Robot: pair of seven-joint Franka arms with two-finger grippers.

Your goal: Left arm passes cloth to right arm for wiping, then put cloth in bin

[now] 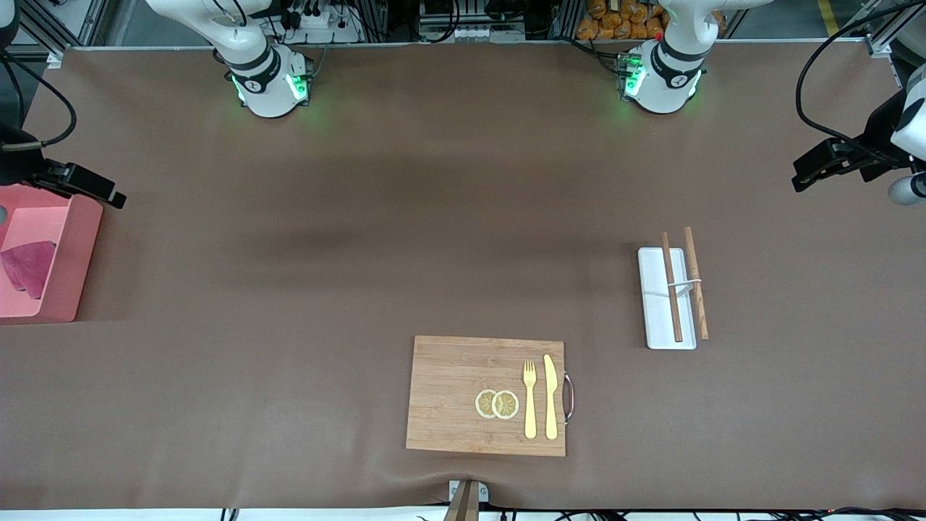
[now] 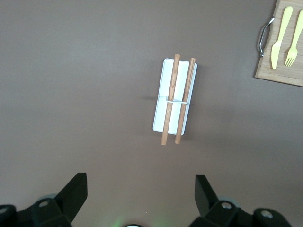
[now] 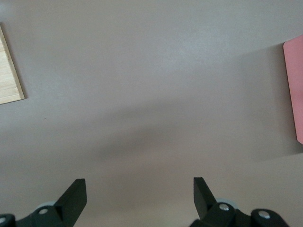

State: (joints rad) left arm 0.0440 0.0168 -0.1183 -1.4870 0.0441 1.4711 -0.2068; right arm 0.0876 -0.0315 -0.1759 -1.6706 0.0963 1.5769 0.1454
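Note:
The magenta-pink cloth [image 1: 30, 266] lies bunched inside the salmon-pink bin [image 1: 79, 253] at the right arm's end of the table. The bin's edge also shows in the right wrist view [image 3: 294, 90]. My right gripper [image 1: 108, 195] hangs open and empty in the air just beside the bin's rim, over bare table in its own view [image 3: 139, 184]. My left gripper [image 1: 801, 181] is open and empty at the left arm's end of the table, over bare table [image 2: 141, 182]. It is apart from everything.
A white tray [image 1: 655, 304] with two wooden chopsticks [image 1: 671, 297] lies toward the left arm's end; it also shows in the left wrist view [image 2: 160, 111]. A wooden board [image 1: 448, 391] near the front camera carries lemon slices [image 1: 497, 404], a yellow fork [image 1: 529, 398] and a knife [image 1: 550, 396].

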